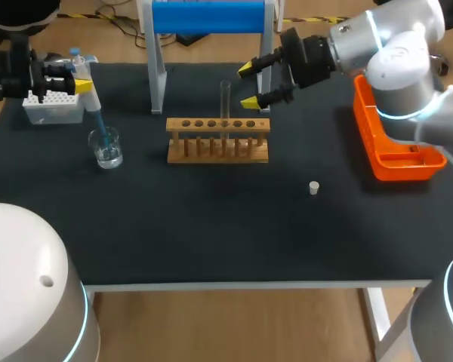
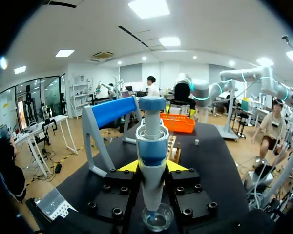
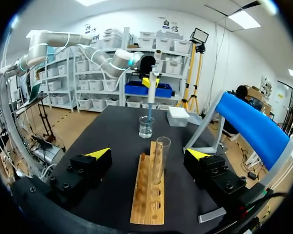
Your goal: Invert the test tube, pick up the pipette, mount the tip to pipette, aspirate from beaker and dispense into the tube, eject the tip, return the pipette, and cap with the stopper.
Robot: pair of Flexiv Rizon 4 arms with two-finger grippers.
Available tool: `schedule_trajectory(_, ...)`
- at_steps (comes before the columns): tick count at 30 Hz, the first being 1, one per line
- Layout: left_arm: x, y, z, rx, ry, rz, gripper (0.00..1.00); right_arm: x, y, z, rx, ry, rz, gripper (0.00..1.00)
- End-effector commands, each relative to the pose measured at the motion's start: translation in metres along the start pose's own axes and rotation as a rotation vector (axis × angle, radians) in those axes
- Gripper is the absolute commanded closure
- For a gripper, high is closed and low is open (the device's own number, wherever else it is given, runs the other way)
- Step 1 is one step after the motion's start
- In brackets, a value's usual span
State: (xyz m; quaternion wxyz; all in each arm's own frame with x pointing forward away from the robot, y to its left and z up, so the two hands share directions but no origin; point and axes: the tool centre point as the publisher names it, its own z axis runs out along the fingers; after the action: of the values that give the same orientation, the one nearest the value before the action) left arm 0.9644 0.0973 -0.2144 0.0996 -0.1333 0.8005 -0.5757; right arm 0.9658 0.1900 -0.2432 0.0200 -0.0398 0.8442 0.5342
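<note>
I'm in the aspirating step. At the far left, my left hand [image 1: 83, 77] is clenched on the white-and-blue plastic pipette [image 2: 151, 146], which stands upright. Its mounted bluish tip [image 1: 98, 125] reaches down into the small clear glass beaker [image 1: 106, 148]. The beaker holds a shallow pool of clear liquid [image 1: 108, 157], and the end of the tip looks dipped in it, though I can't tell whether any has been drawn up yet. Just behind the beaker, under my left hand, sits the white plastic tip box [image 1: 51, 107]. Its top is a grid of small holes, but I can't make out how many tips remain.

Toward the middle of the black tabletop [image 1: 211, 234], the blue-topped pipette stand [image 1: 208, 16] rises at the back. In front of it is the wooden test-tube rack [image 1: 217, 149] with one row of holes. The clear glass test tube [image 1: 226, 102] stands upright in a hole right of the rack's centre, mouth up. From the right wrist view I see no liquid in it.

My right hand [image 1: 255, 84] is released, fingers wide apart beside the top of the tube and touching nothing.

Once the tip is charged, I judge the next move is a straight lift clear of the beaker rim. Then the pipette is carried level to the tube and the tip centred over its narrow mouth before dispensing.

Further right, the small white stopper [image 1: 314, 187] lies alone on the tabletop, well apart from the rack. The orange plastic bin [image 1: 377, 162] sits at the right edge, under my right arm.
</note>
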Motion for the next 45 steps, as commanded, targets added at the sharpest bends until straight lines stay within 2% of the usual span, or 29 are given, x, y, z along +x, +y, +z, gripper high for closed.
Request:
schedule_trajectory(1,0.0,-0.001,0.0,-0.001,-0.001,0.0,1.0,0.004,-0.001,0.001,-0.001,-0.005,-0.001,0.0)
schedule_trajectory(27,0.0,-0.001,0.0,-0.001,-0.001,0.0,1.0,0.004,-0.001,0.001,-0.001,-0.005,-0.001,0.0)
schedule_trajectory(32,0.0,-0.001,0.0,-0.001,-0.001,0.0,1.0,0.001,-0.006,0.004,0.022,-0.017,-0.011,0.0)
schedule_trajectory(39,0.0,-0.001,0.0,-0.001,-0.001,0.0,1.0,-0.007,-0.009,0.012,0.028,0.002,-0.049,0.0)
schedule_trajectory(45,0.0,-0.001,0.0,-0.001,-0.001,0.0,1.0,-0.015,-0.012,0.02,0.029,0.055,-0.063,0.0)
